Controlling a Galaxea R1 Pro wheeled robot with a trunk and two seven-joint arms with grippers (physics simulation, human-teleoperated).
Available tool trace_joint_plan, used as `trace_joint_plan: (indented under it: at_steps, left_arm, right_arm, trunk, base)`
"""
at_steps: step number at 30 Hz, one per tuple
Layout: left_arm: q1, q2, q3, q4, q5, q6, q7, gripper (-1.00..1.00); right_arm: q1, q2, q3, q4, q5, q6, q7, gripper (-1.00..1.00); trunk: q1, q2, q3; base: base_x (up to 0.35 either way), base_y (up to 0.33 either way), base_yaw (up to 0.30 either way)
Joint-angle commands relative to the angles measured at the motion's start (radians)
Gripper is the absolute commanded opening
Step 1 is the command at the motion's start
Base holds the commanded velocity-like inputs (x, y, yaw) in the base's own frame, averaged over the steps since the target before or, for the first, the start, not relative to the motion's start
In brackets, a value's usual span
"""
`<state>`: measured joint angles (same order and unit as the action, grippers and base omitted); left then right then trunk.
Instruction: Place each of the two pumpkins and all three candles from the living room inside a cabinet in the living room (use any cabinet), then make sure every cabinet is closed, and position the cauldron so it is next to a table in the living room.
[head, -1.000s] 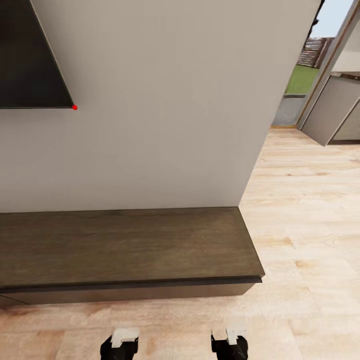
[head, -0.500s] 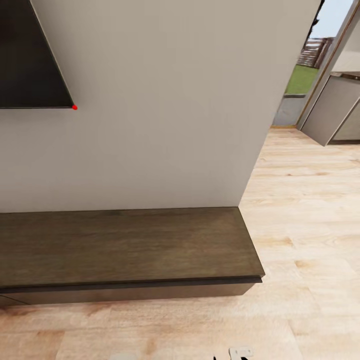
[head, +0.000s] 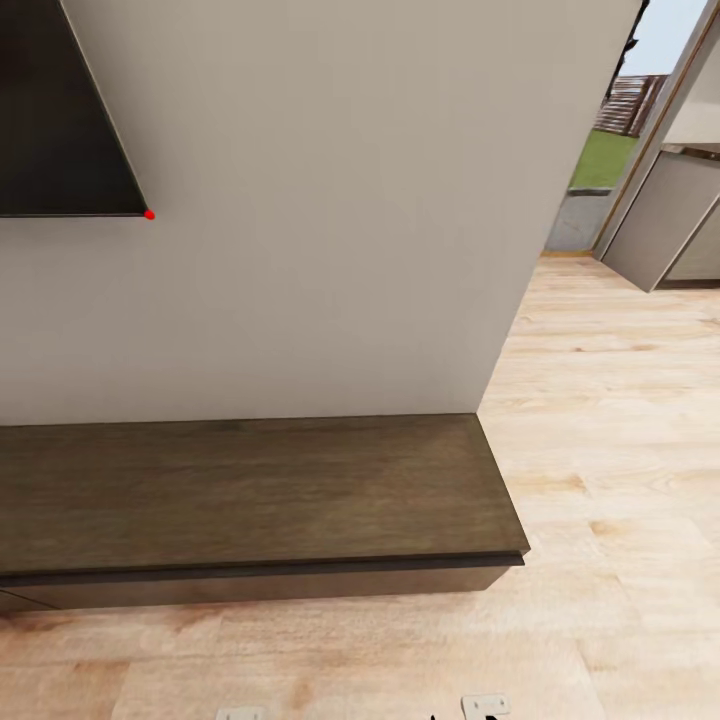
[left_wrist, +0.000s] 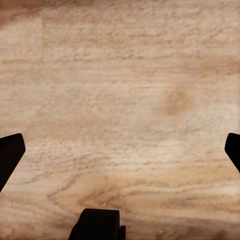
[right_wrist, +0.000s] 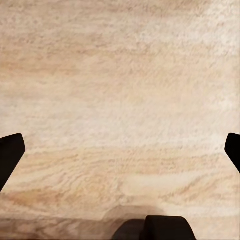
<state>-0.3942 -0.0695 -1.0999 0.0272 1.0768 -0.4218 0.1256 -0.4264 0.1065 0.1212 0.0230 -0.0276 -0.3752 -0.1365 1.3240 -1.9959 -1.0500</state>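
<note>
Fingers (left_wrist: 10, 155) of both arms hang spread and empty over bare wooden floor (right_wrist: 120, 75), having sunk low since a second ago (arms tucking, I'd judge), with the shut cabinet (head: 250, 490) just ahead of them.

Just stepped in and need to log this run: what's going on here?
Nothing is being handled right now. The robot faces a low dark wooden cabinet against a pale wall, its front shut as far as visible. Both wrist cameras look down at bare wooden floor; the left gripper and right gripper are open and empty.
</note>
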Motion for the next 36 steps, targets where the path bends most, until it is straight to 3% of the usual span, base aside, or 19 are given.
trace_joint_plan:
  at_steps: [1, 10, 18, 25, 36]
  left_arm:
    - [0.000, 0.000, 0.000, 0.000, 0.000, 0.000, 0.000, 1.00]
    - [0.000, 0.001, 0.000, 0.002, 0.000, 0.001, 0.004, 1.00]
    - [0.009, 0.021, 0.000, 0.006, -0.001, 0.009, 0.006, 1.00]
    - [0.028, 0.023, 0.000, 0.007, -0.002, 0.009, 0.006, 1.00]
    - [0.029, 0.023, 0.000, 0.007, -0.002, 0.009, 0.003, 1.00]
  right_arm:
    - [0.000, 0.000, 0.000, -0.001, -0.001, 0.000, 0.000, 1.00]
    - [0.000, -0.002, -0.001, -0.001, -0.007, 0.002, -0.004, 1.00]
    - [0.014, -0.013, 0.000, 0.052, -0.004, 0.006, -0.010, 1.00]
    - [0.037, -0.066, 0.000, 0.058, -0.003, 0.005, -0.011, 1.00]
    - [0.038, -0.076, 0.000, 0.057, -0.003, 0.006, -0.011, 1.00]
  trunk:
    - [0.000, 0.000, 0.000]
    - [0.000, 0.000, 0.000]
    - [0.000, 0.000, 0.000]
    - [0.000, 0.000, 0.000]
    - [0.000, 0.000, 0.000]
  base:
    - [0.000, 0.000, 0.000]
    - [0.000, 0.000, 0.000]
    - [0.000, 0.000, 0.000]
    - [0.000, 0.000, 0.000]
    - [0.000, 0.000, 0.000]
